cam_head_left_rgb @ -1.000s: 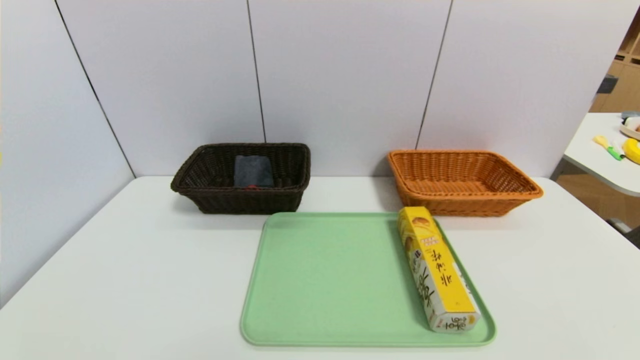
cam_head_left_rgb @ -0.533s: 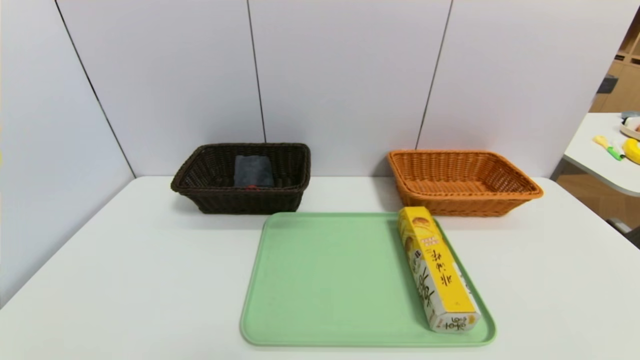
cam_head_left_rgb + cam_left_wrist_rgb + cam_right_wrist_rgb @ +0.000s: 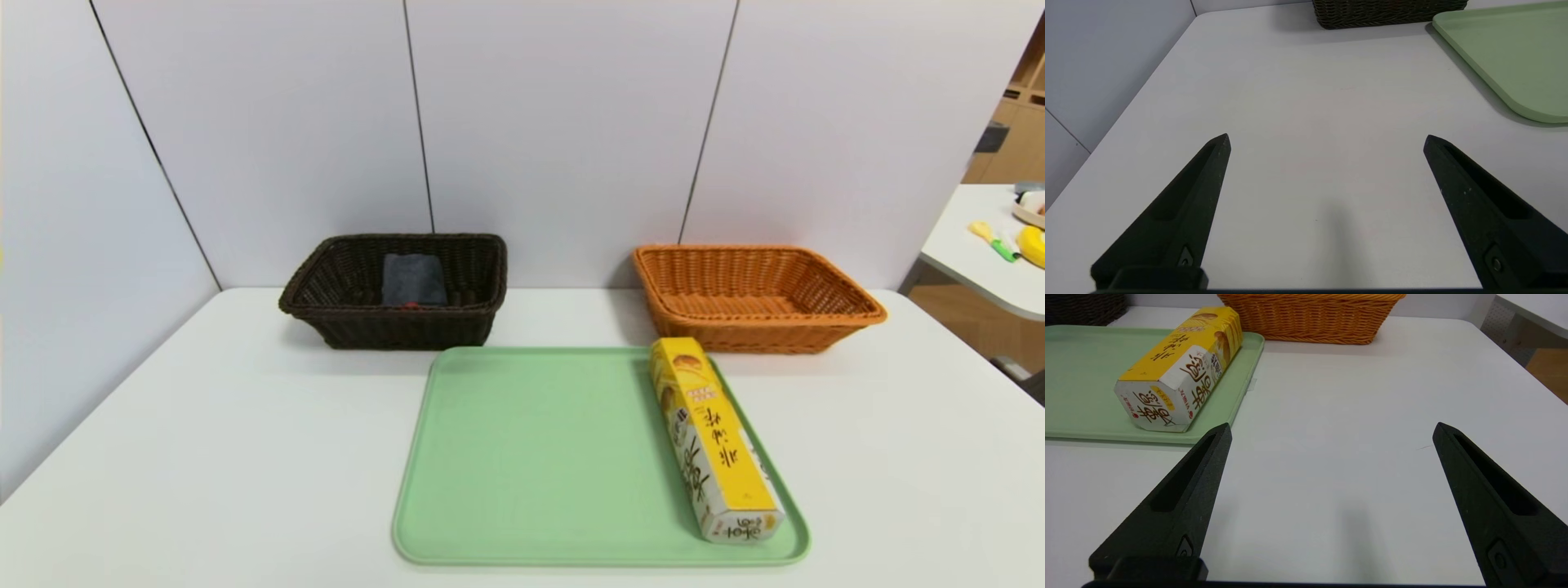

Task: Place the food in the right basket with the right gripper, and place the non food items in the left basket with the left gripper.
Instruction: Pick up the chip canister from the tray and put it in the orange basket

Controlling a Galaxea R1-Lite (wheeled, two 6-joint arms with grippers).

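The food, a long yellow carton [image 3: 714,437] [image 3: 1180,365], lies along the right side of the green tray [image 3: 539,457]. The orange right basket [image 3: 755,298] [image 3: 1310,316] stands behind it with nothing showing inside. In the dark brown left basket [image 3: 396,290] [image 3: 1388,12] rests the folded grey-blue cloth [image 3: 414,278], with a speck of red [image 3: 412,305] at its near edge. Neither arm shows in the head view. My left gripper [image 3: 1327,141] hovers open over bare table left of the tray. My right gripper [image 3: 1331,430] hovers open over bare table right of the carton's near end.
The white table [image 3: 204,457] meets grey wall panels behind and to the left. A second table [image 3: 980,253] with small toys stands off to the far right, past the table's right edge.
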